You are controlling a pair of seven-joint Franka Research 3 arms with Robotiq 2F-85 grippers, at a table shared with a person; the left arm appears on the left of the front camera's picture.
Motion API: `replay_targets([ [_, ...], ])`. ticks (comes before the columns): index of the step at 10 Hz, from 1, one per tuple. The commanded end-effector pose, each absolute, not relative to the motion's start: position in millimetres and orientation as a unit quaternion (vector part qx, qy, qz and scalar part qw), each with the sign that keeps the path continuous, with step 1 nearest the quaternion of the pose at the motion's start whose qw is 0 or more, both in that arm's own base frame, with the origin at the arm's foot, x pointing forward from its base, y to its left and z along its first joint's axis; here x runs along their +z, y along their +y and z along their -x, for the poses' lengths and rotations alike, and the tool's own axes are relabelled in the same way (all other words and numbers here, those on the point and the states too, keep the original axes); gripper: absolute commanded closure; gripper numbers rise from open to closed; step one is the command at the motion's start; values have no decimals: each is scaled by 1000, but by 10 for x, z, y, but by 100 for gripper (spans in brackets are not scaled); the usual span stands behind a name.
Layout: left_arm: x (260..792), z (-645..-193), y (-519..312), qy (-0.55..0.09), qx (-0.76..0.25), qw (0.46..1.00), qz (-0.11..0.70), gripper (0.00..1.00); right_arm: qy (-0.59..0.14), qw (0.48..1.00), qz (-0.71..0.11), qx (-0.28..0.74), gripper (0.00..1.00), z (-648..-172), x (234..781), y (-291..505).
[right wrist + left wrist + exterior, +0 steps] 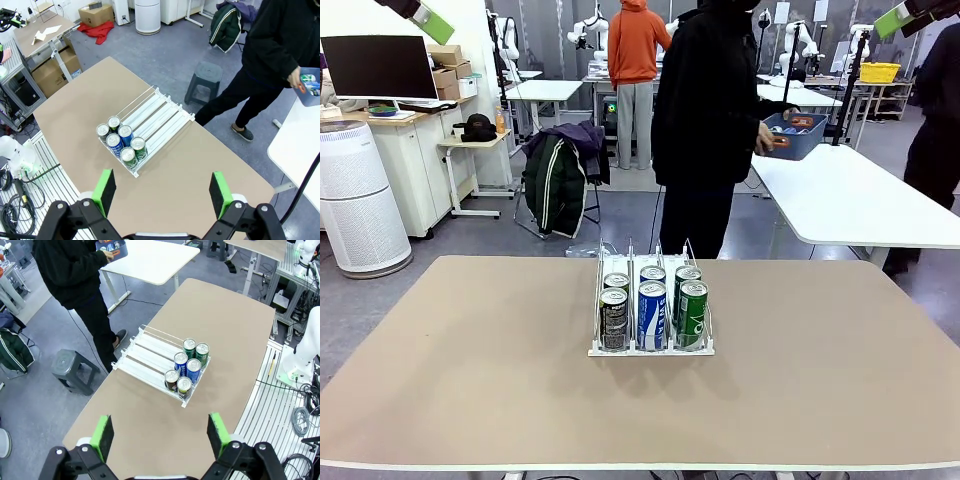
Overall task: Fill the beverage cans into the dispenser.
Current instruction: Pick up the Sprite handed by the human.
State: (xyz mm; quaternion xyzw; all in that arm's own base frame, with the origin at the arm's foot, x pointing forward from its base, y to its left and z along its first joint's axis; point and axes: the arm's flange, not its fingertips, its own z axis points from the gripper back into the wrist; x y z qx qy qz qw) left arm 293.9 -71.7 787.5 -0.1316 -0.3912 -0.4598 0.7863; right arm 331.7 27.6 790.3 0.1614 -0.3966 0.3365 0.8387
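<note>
Tan tabletop [470,350] in a busy lab, white desks and other benches behind. Dispenser [651,350] sits about mid-table, clear dividers upright, white base, its long side running away from the robot toward the person's side. Six beverage cans stand in it, all upright, packed two deep at the end nearest the robot: dark cans in the robot's left lane, front one [614,320] with another [617,282] touching behind it; blue cans with white lettering in the middle lane [652,316]; green cans in the right lane [693,314]. From the left wrist view the same cluster reads as three pairs, silver tops up, green pair [195,351] farthest from that camera, and the white lane floors [145,352] show bare beyond the cans toward the far end. Left gripper [161,432] hangs high over the near table edge, jaws spread wide, green pads [103,435] well apart, gripping nothing. Right gripper [162,190] likewise high above the table, jaws fully apart, pads [220,192] clear of everything, the dispenser well below and ahead of it. Person in black top [705,120] stands beyond the far edge, turned toward a white side table [860,200], both hands [763,138] on a blue plastic bin [798,138] held over that table
</note>
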Motion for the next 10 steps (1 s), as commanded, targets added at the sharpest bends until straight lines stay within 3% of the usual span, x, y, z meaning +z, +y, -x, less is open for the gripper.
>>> replay_targets([
  [1,7878,-2940,-710,-392,-458,787,130,0,-396,839,-164,336,0,-3328,7898,269],
  [10,7878,-2940,-710,-392,-458,787,130,0,-396,839,-164,336,0,-3328,7898,269],
])
